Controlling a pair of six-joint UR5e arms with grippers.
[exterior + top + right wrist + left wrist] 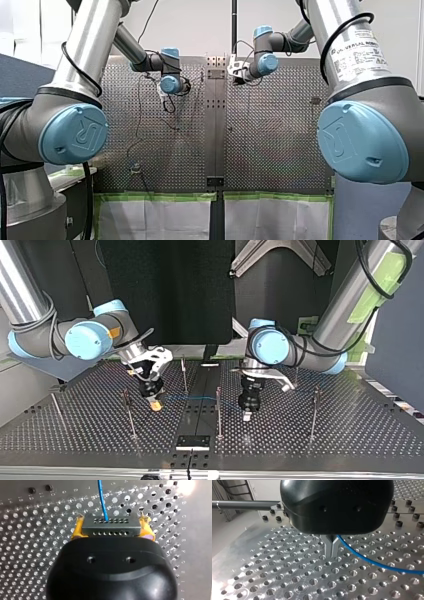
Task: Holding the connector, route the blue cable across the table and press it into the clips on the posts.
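Observation:
My right gripper [112, 523] is shut with its yellow pads [76, 530] on the grey connector [120, 528]. The blue cable [102, 500] leaves the connector's far face. In the top view my right gripper [156, 405] hangs well above the table at left of centre. The blue cable [200, 401] runs from it past a centre post [218, 410] to my left gripper [246, 415]. In the left wrist view my left gripper's [331, 551] metal fingers stand almost together, tips just above the plate. The cable [372, 561] curves away from behind them; I cannot tell whether it is pinched.
Several thin upright posts stand on the perforated table [350, 432]: one at the back [184, 372], one at the top view's left [129, 412], one at its right [314, 410]. A dark strip [192, 441] runs down the table's middle to the front edge.

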